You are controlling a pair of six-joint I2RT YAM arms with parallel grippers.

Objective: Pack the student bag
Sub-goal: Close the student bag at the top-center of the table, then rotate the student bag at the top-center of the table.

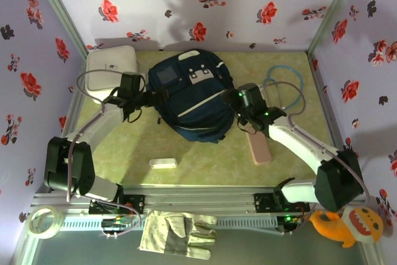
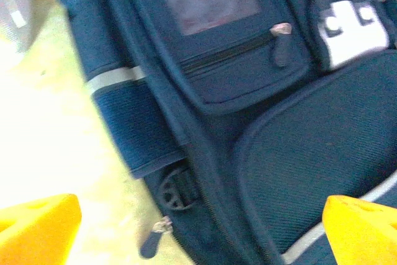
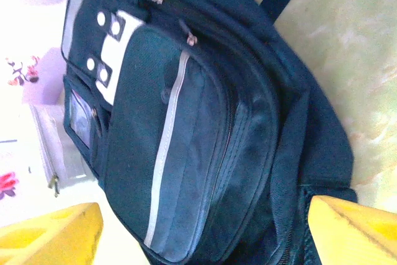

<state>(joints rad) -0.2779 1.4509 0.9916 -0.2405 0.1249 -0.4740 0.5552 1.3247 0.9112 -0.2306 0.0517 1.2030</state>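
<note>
The student bag (image 1: pixel 192 94), dark navy with white stripe trims and a grey-white patch, lies flat at the back middle of the table. My left gripper (image 1: pixel 156 97) is at the bag's left side and stands open. In the left wrist view its yellow fingertips (image 2: pixel 37 228) are spread wide over the bag (image 2: pixel 279 153), and a zipper pull (image 2: pixel 152 243) hangs loose at the bag's edge. My right gripper (image 1: pixel 234 111) is at the bag's right side, also open. The right wrist view has its fingers (image 3: pixel 353 231) wide apart above the bag (image 3: pixel 186 134), holding nothing.
A white rounded box (image 1: pixel 111 66) sits just left of the bag. A pink flat case (image 1: pixel 258 147) lies under the right arm, and a small white object (image 1: pixel 163 163) lies at the front. A blue hoop (image 1: pixel 282 79) lies at the back right. A work glove (image 1: pixel 177 231) rests beyond the near edge.
</note>
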